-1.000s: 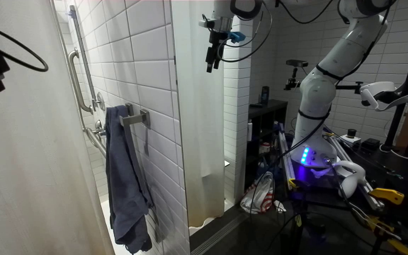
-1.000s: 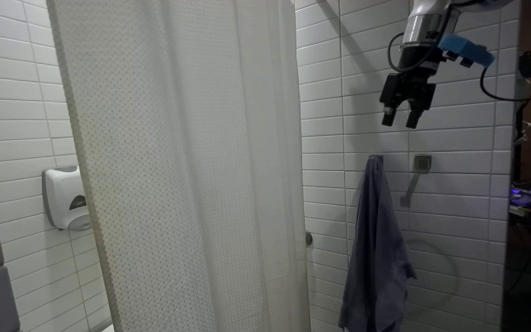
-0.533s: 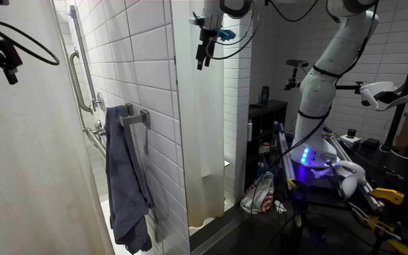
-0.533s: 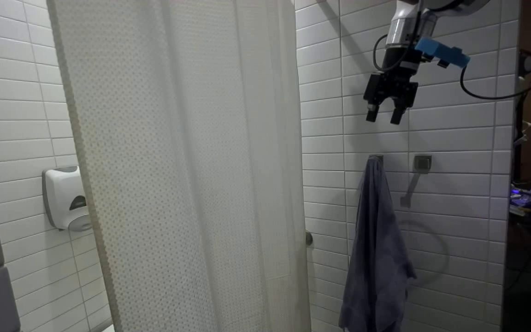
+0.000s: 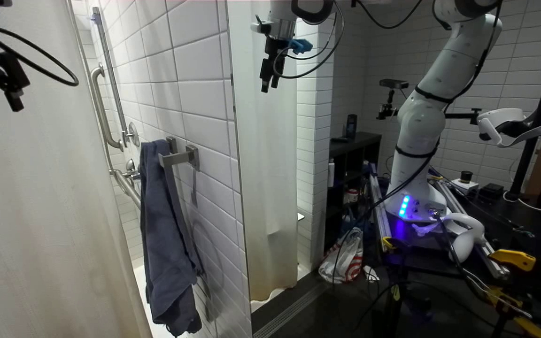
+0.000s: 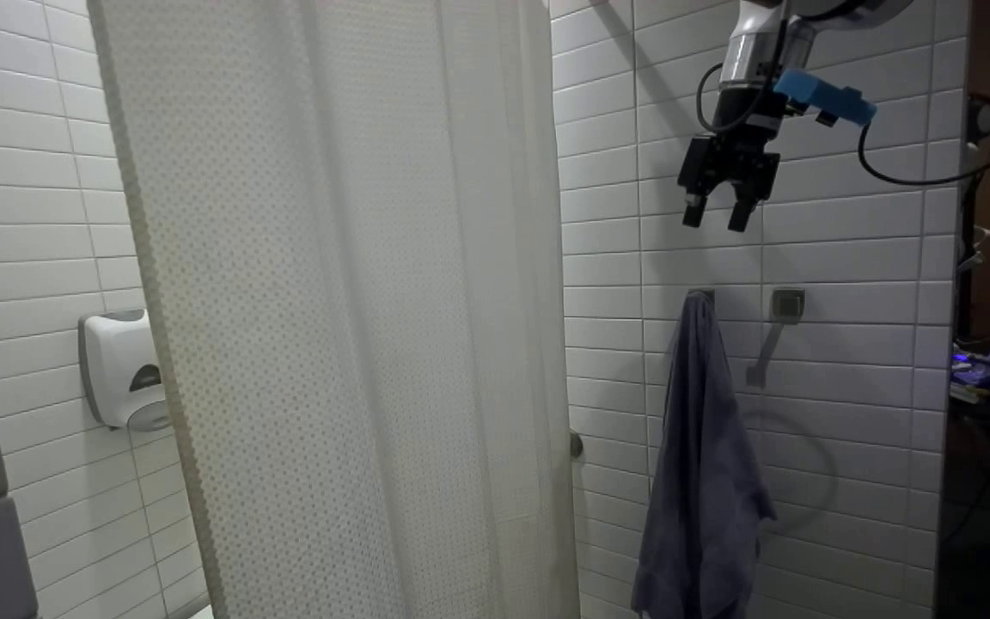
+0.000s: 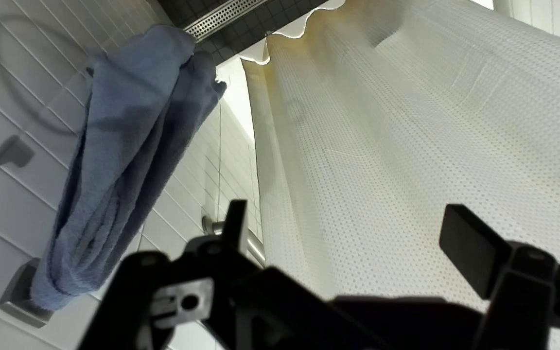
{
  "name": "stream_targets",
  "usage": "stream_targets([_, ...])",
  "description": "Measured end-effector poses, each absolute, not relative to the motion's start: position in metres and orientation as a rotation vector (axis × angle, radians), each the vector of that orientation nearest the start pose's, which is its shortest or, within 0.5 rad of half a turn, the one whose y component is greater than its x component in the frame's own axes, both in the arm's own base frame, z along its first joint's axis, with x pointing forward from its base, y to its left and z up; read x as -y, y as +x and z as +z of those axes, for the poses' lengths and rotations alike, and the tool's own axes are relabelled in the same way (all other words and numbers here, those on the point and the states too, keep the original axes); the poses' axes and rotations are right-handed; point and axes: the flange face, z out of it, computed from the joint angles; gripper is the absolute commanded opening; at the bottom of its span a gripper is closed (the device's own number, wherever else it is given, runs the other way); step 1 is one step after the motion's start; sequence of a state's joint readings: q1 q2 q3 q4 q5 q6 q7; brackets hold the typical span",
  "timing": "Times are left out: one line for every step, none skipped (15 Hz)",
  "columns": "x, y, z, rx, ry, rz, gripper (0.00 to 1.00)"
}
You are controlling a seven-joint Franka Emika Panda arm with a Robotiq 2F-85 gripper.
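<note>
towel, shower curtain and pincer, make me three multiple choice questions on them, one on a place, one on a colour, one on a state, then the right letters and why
1. Where is the towel?
A) On the floor
B) On a metal hook on the tiled wall
C) On a shelf

2. What colour is the shower curtain?
A) Black
B) Red
C) Off-white

3. How does the pincer stand?
A) Open, holding nothing
B) Shut on the towel
C) Shut and empty

Right letters:
1. B: in the wrist view the towel's top end sits over the metal hook, and both exterior views show it hanging down along the wall.
2. C: it looks pale in both exterior views.
3. A: the wrist view shows it spread wide, with nothing gripped.
</note>
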State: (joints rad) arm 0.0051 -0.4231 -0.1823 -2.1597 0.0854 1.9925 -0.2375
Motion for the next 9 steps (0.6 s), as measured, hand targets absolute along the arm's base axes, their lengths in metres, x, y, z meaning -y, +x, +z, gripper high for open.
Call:
stream_targets([0.0863,0.4436,0.5888,0.062,-3.009,-0.416,1.00])
stream_targets([0.0863,0.4436,0.5889,0.062,-3.009,-0.416,1.00])
stream_targets([0.0863,0.4436,0.5889,0.062,-3.009,-0.416,1.00])
stream_targets([0.0863,0.4436,0.5889,0.062,-3.009,-0.416,1.00])
stream_targets([0.0863,0.4436,0.5889,0.062,-3.009,-0.416,1.00])
stream_targets([0.0863,0.4436,0.5889,0.062,-3.009,-0.416,1.00])
stream_targets([0.0867,0.4437,0.5889,0.065,-3.009,-0.418,1.00])
stream_targets([0.0876,0.4440,0.5890,0.073,-3.011,-0.420,1.00])
stream_targets([0.0886,0.4453,0.5896,0.085,-3.012,-0.422,1.00])
